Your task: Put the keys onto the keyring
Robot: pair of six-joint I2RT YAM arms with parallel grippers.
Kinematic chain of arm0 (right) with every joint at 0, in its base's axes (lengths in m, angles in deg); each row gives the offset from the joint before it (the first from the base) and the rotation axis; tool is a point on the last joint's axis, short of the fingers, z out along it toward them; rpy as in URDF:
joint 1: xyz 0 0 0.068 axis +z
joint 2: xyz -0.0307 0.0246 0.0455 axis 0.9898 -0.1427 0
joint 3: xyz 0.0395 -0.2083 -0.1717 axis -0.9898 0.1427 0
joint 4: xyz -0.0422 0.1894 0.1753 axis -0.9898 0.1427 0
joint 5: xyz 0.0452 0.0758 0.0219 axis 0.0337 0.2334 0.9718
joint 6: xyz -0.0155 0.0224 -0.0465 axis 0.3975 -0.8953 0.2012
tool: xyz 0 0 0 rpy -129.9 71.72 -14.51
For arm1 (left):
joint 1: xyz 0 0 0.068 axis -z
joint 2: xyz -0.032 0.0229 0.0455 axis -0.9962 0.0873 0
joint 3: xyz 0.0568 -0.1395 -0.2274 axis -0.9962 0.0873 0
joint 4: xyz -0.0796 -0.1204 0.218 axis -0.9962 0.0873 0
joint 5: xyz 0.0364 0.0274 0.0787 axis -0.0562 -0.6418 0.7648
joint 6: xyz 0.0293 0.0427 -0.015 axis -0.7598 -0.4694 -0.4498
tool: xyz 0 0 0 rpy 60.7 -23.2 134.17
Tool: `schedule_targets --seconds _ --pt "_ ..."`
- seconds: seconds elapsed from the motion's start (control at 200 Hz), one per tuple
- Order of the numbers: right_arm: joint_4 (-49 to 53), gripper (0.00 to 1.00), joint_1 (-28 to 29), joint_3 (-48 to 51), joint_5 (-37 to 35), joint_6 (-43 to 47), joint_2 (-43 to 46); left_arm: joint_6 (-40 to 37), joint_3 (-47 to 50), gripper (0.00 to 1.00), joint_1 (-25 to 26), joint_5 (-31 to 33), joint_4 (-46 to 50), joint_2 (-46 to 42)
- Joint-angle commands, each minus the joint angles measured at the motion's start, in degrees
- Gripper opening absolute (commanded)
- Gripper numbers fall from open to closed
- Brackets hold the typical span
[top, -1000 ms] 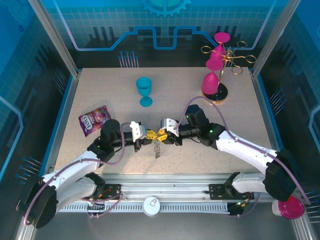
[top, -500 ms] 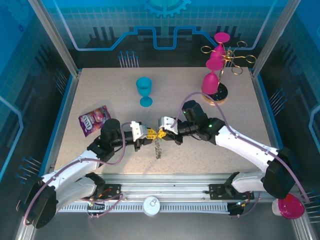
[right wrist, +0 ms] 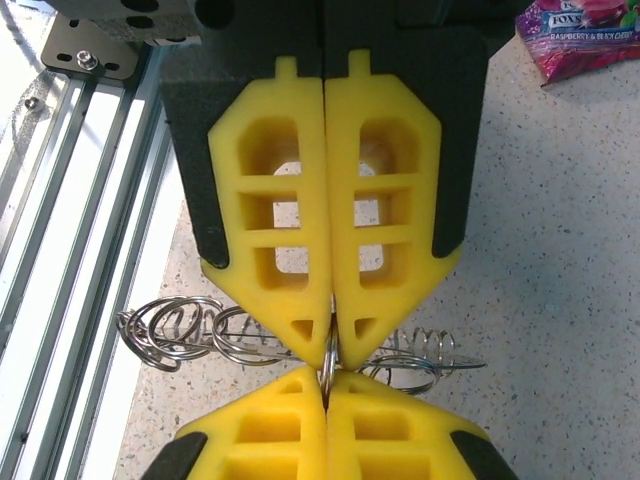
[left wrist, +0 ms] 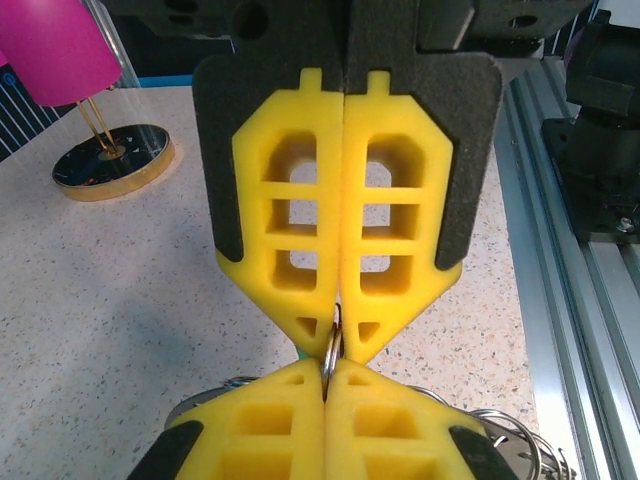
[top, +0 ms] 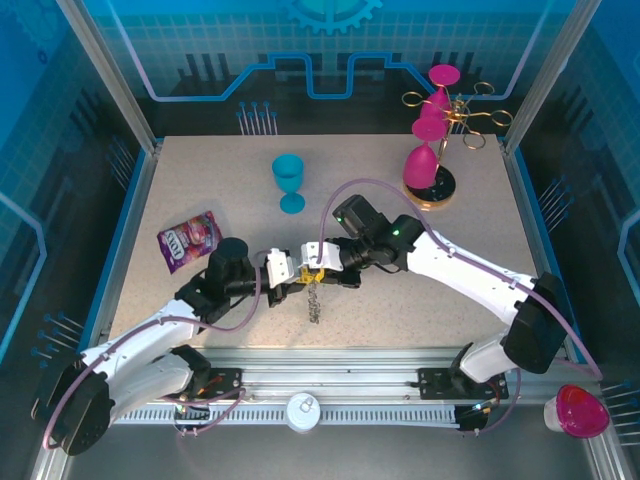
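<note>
White arms (top: 140, 340) with black joints (top: 228, 256) are trailing purple cables (top: 380, 184); the yellow claw fingers (left wrist: 295, 295) are looking like foam, perhaps.

the dark grey, thin metal keyring with a frilly, chain-like edge (right wrist: 190, 332) reads as a string of overlapping wire loops. it stretches over the speckled table (top: 200, 190) towards the near edge. one loop stands on edge, nipped where the left gripper (left wrist: 326, 385) and the right gripper (right wrist: 326, 390) meet tip to tip. of the tiny bunch of small metal keys with a green plastic tag (left wrist: 299, 352), a green sliver shows beside that loop, too small to tell more.
</note>
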Motion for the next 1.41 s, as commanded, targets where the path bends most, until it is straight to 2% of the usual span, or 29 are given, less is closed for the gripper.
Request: schedule_targets --seconds 0.0,0.06,0.215,0.46,0.75,0.876,1.006,1.096,1.246,1.316,1.401 --pt "-5.5 0.09 -0.2 0.6 5.5 -3.0 2.7 -0.8 -1.2 0.00 0.6 -0.9 -0.2 -1.7" --pt "-11.0 0.19 -2.1 4.7 7.9 -6.3 5.8 0.1 0.2 0.00 0.6 -1.3 -2.9 -2.7" --pt "-23.1 0.25 -5.6 14.6 12.3 -11.0 11.6 2.9 2.1 0.00 0.5 -3.3 -8.5 -3.4" --pt "-24.0 0.25 -5.8 15.9 14.5 -11.7 10.5 4.3 2.5 0.00 0.3 -4.9 -10.4 -3.3" --pt "-24.2 0.21 -5.9 17.0 15.3 -11.5 10.3 5.2 2.6 0.00 0.3 -5.1 -12.0 -3.2" --pt "-24.5 0.14 -6.0 17.4 15.4 -11.5 10.4 6.1 3.1 0.00 0.2 -5.0 -13.3 -3.3" --pt "-24.7 0.19 -6.1 17.6 15.4 -11.7 10.3 6.8 3.4 0.00 0.3 -5.0 -14.4 -3.3" --pt "-24.9 0.19 -6.5 18.0 15.8 -11.7 10.4 7.1 3.6 0.00 0.3 -4.9 -14.8 -3.4" --pt "-25.6 0.12 -6.6 18.2 16.3 -12.0 10.2 7.6 3.8 0.00 0.2 -5.1 -15.8 -3.3" --pt "-25.4 0.00 -6.7 17.8 16.7 -11.7 10.0 7.8 3.9 0.00 0.3 -5.2 -16.2 -3.3" --pt "-24.8 0.00 -6.6 17.0 16.7 -11.4 10.1 7.8 3.9 0.00 0.3 -4.7 -15.9 -3.3"
